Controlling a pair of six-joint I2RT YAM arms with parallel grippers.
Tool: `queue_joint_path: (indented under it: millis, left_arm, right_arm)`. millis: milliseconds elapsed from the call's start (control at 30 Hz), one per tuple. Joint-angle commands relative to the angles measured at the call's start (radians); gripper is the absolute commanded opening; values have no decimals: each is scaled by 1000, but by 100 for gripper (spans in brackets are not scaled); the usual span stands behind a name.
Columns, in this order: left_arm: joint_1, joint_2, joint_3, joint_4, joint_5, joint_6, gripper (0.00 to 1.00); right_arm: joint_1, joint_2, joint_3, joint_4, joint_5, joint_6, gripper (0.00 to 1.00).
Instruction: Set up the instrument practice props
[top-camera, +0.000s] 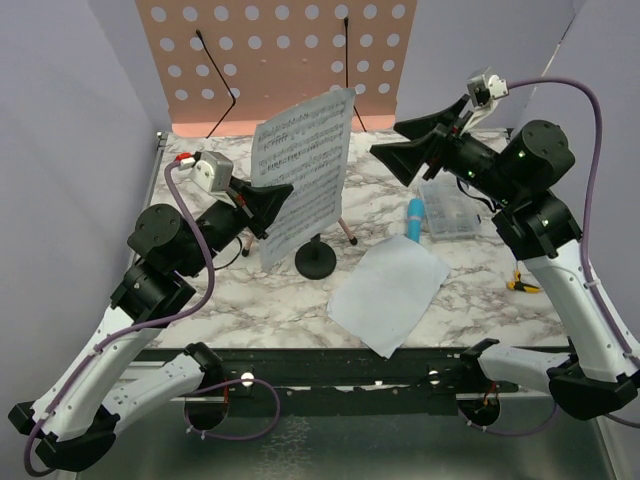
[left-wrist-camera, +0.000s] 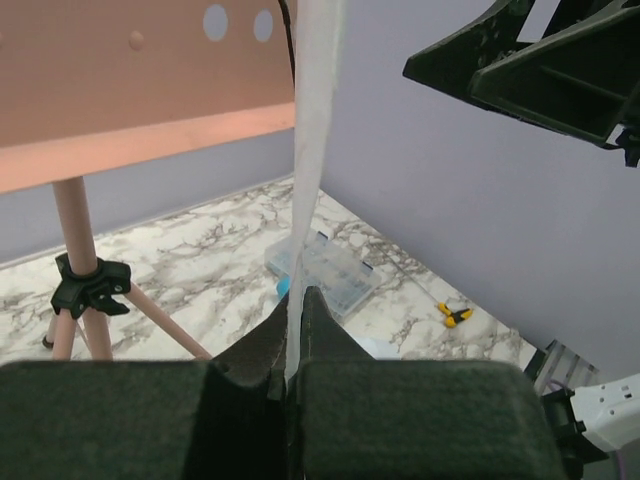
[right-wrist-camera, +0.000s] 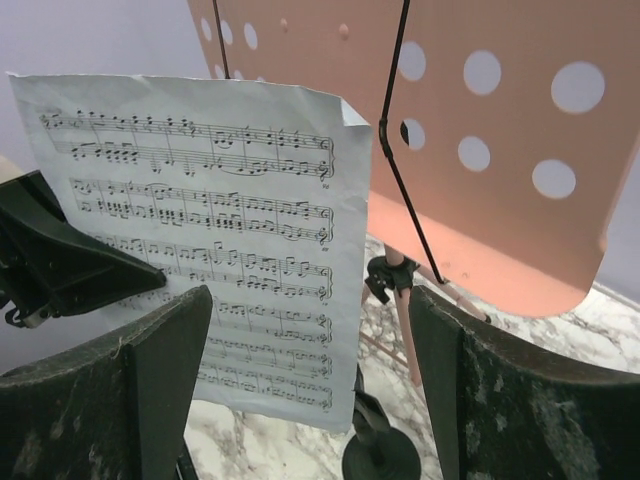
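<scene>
The pink hole-dotted music stand (top-camera: 270, 60) stands at the back of the table on thin legs (left-wrist-camera: 75, 230). My left gripper (top-camera: 275, 205) is shut on the lower left edge of one sheet-music page (top-camera: 305, 175) and holds it upright in front of the stand. In the left wrist view that page (left-wrist-camera: 312, 150) shows edge-on between the shut fingers (left-wrist-camera: 330, 330). The second page (top-camera: 390, 290) lies flat near the front. The blue toy microphone (top-camera: 414, 218) lies beside it. The black round-based mic stand (top-camera: 316, 258) sits under the held page. My right gripper (top-camera: 410, 145) hangs open to the right of the page (right-wrist-camera: 220, 230), holding nothing.
A clear plastic compartment box (top-camera: 450, 210) lies at the right, beside the microphone. A small yellow and black object (top-camera: 522, 284) lies near the right arm. Lavender walls close in the back and sides. Two thin black page-retainer wires (right-wrist-camera: 400, 150) hang on the stand's face.
</scene>
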Motion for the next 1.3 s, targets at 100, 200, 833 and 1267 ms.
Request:
queue_joint_path:
  millis: [100,200,833,1267]
  left_arm:
    - [-4,7,100,-2,-70,21,0]
    - [-4,5,134,-1,-89,36,0]
    - [-4,103,329,-2,-143,126,0]
    - [-4,162,416,0,-127,167,0]
  right_arm:
    - [-3,84,141,-31,3,-5,77]
    - [-4,109,160,-4,-12,-11,74]
    - [-3,332,391,3,-35,33,56]
    - [-4,382,418,33,20,71,50]
